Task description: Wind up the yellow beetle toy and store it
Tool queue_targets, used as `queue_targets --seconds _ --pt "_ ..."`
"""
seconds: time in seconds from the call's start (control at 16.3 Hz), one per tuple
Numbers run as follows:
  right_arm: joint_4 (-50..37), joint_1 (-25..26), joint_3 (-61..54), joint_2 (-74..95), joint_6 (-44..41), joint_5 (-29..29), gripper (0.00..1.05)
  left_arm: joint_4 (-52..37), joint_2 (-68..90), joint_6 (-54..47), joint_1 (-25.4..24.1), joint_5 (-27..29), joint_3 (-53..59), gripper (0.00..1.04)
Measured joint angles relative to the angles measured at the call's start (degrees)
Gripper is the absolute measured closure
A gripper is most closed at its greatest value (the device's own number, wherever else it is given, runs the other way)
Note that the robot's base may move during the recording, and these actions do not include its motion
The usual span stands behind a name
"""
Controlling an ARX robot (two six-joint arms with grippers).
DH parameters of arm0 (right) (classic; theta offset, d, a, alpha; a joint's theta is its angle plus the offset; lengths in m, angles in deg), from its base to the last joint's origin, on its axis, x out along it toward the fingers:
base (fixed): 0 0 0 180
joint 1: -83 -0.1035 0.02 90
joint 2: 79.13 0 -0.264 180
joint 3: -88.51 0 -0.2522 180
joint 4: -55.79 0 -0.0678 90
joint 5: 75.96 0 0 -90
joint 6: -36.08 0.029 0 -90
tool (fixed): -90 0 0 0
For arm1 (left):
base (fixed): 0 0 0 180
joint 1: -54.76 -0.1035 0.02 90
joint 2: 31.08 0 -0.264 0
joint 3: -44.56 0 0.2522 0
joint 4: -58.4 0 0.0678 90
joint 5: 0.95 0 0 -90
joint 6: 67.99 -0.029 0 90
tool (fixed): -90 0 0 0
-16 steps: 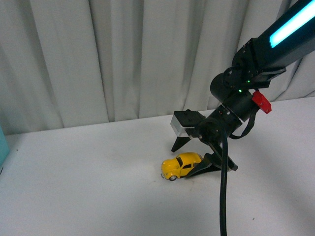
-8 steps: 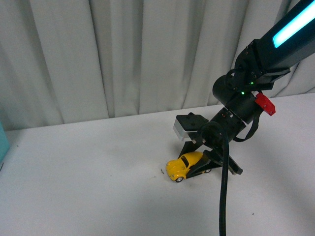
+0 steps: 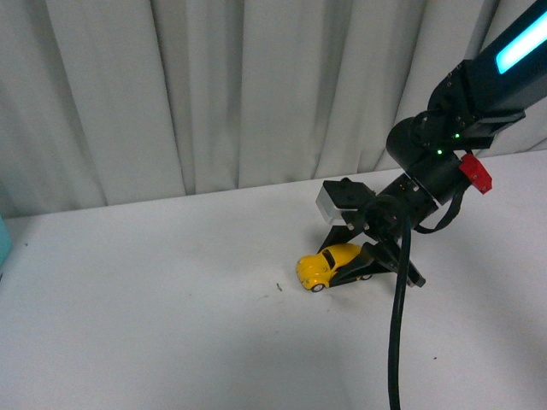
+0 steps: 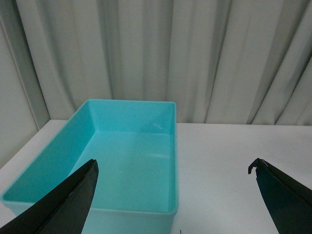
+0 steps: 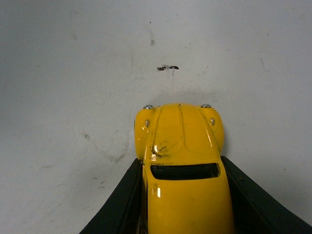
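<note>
The yellow car [image 3: 328,265] sits on the white table [image 3: 154,325], a bit right of the middle of the front view, nose pointing lower left. The right claw [image 3: 336,266] is squeezed on it, one black finger [image 5: 122,204] pressed on each side of the back half.

I think this is the winding step: pulling the car backward so its spring gets tight. To do it well, keep the wheels pushed flat on the table, pull straight back along the car's own line, and do not lift or let it twist in the grip.

One second ago the car and claw were lower and more to the left. They have slid up and to the right. A small dark speck [image 3: 279,288] now lies bare in front of the nose.

The left claw [image 4: 173,165] hangs wide open and empty over the blue bin [image 4: 171,161].
</note>
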State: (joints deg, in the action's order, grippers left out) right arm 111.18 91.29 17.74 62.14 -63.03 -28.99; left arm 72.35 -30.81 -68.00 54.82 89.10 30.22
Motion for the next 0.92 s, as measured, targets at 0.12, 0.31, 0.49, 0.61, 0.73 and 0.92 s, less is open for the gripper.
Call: queue_targets --seconds 0.12,0.31,0.49,0.61,0.73,0.92 --pt "-1.4 0.9 -1.6 -0.4 0.0 -0.8 0.63 0.0 0.0 0.0 0.0 0.0 0.0 0.07" --pt "-4.0 2.9 -4.8 -1.6 0.0 -1.7 0.63 0.0 0.0 0.0 0.0 0.0 0.0 0.07" --pt "-5.9 5.6 -9.2 -3.2 0.1 -2.3 0.63 0.0 0.0 0.0 0.0 0.0 0.0 0.07" --pt "-7.2 7.9 -12.6 -4.8 0.1 -2.3 0.63 0.0 0.0 0.0 0.0 0.0 0.0 0.07" --pt "-8.6 10.6 -16.7 -6.5 0.0 -2.4 0.63 0.0 0.0 0.0 0.0 0.0 0.0 0.07" --pt "-10.9 14.3 -21.9 -8.7 0.0 -2.9 0.63 0.0 0.0 0.0 0.0 0.0 0.0 0.07"
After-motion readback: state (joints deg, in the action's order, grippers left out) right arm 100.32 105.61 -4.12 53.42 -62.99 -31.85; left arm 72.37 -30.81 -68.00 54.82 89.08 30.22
